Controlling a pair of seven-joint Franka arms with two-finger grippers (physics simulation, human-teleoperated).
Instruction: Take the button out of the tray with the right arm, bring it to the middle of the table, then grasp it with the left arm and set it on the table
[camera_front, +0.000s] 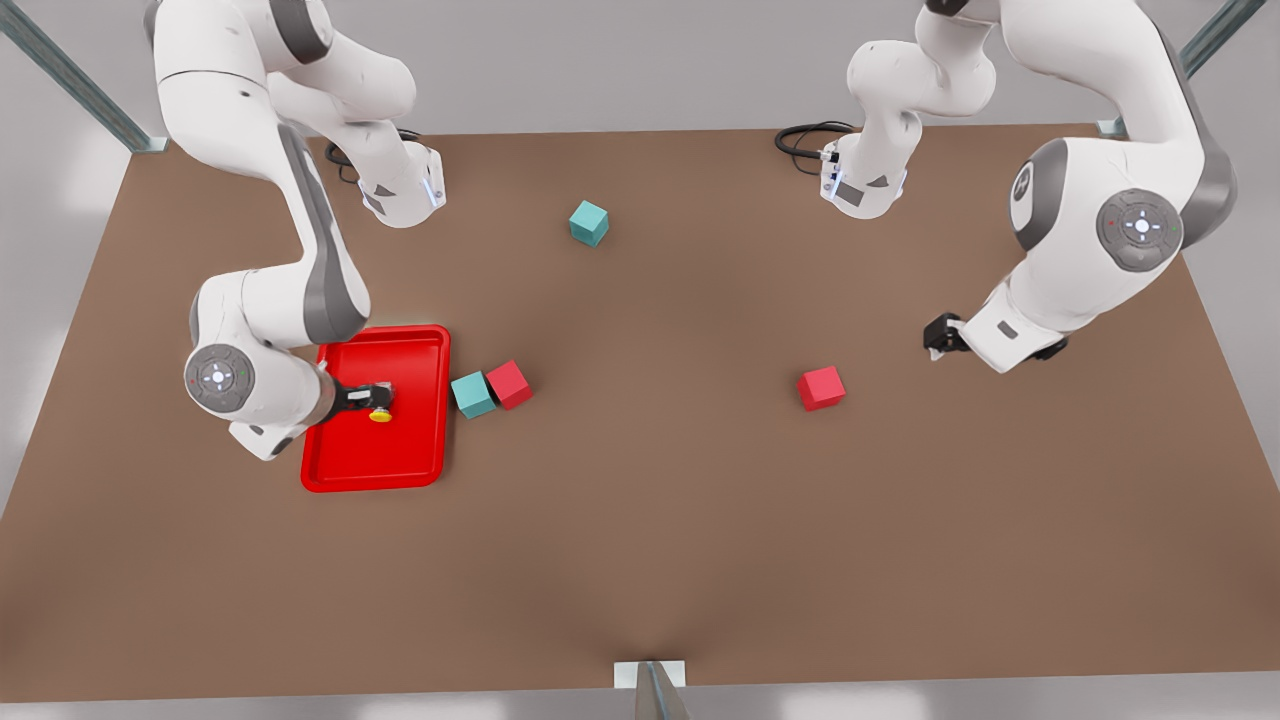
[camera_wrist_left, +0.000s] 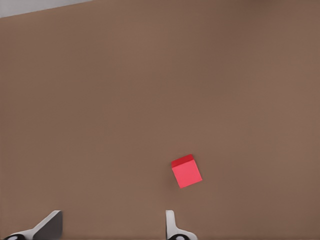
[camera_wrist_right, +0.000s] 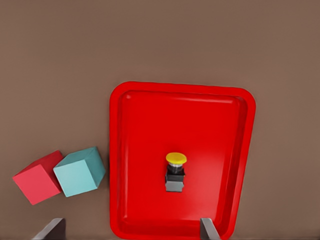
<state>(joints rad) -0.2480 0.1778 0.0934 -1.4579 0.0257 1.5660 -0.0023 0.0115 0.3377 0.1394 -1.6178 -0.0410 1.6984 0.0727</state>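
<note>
Front view: the right gripper (camera_front: 372, 398) hangs over the tray (camera_front: 415, 345), fingers spread and holding nothing, with the button (camera_front: 381, 412) lying on its side on the tray floor directly beneath, between the fingers. Its long axis appears to run along the tray's longer side. A teal cube (camera_front: 473, 394) touching a red cube (camera_front: 509, 384) stands just right of the rim; the table (camera_front: 650, 520) middle is open. The left gripper (camera_front: 940, 335) waits unclenched at far right, near another red cube (camera_front: 821, 388).

Both grippers' fingers (camera_wrist_right: 209, 229) apart, empty.
</note>
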